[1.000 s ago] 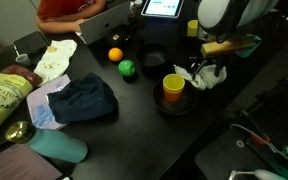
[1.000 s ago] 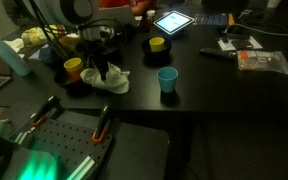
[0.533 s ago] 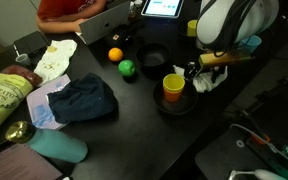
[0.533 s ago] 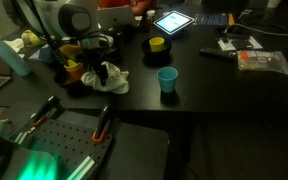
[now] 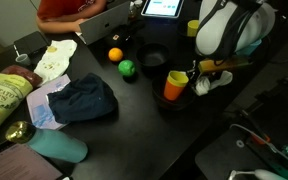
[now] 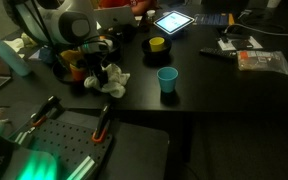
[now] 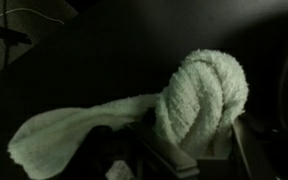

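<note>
A white terry towel point(image 7: 199, 95) lies bunched on the black table, with a tail trailing to the left. My gripper point(image 7: 199, 150) is down over it, and the bunched part sits between the two fingers point(image 7: 252, 150), which stand apart on either side. In both exterior views the gripper point(image 5: 206, 75) point(image 6: 96, 72) is low over the towel point(image 5: 213, 84) point(image 6: 112, 82). The towel lies right beside an orange cup point(image 5: 174, 86) that stands on a dark plate.
An orange point(image 5: 115, 54), a green lime point(image 5: 127, 68) and a black bowl point(image 5: 152, 57) lie behind the cup. A dark blue cloth point(image 5: 84, 100), a chip bag point(image 5: 4, 92) and a teal bottle point(image 5: 59, 148) are further off. A blue cup point(image 6: 166, 79) stands near the towel.
The arm has come down, bringing the gripper from above the towel to around it. The towel has bunched up.
</note>
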{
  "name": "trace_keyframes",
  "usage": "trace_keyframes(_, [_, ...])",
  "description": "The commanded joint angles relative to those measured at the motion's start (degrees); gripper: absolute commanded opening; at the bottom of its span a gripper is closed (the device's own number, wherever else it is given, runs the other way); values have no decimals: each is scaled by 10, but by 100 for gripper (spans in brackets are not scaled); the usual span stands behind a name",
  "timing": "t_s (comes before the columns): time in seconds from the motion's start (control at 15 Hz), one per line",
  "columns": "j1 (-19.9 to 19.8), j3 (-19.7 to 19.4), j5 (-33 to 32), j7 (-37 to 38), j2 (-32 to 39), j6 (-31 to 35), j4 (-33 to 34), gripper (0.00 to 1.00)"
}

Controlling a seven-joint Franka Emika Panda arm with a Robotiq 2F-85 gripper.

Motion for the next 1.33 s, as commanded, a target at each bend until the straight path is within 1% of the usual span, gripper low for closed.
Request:
trace_keyframes(0.0, [50, -45, -42, 19, -22, -25, 6, 23])
trace_keyframes(0.07, [51, -47, -51, 15, -28, -40, 10, 13])
trace_keyframes(0.13, [58, -55, -64, 16, -37, -60, 17, 7])
trace_keyframes(0.2, [68, -65, -80, 22, -43, -72, 24, 3])
trace_keyframes(0.27, [72, -69, -94, 23, -49, -92, 34, 4])
trace_keyframes(0.33, [78, -74, -112, 26, -54, -108, 44, 8])
trace_keyframes(0.6, [102, -83, -194, 49, -81, -157, 91, 8])
trace_keyframes(0.8, [118, -89, -271, 79, -100, -187, 132, 8])
trace_keyframes(0.93, [119, -82, -311, 92, -109, -198, 160, 8])
trace_keyframes(1.07, [114, -67, -328, 94, -105, -188, 191, 8])
trace_keyframes(1.27, [97, -45, -311, 73, -62, -165, 241, 8])
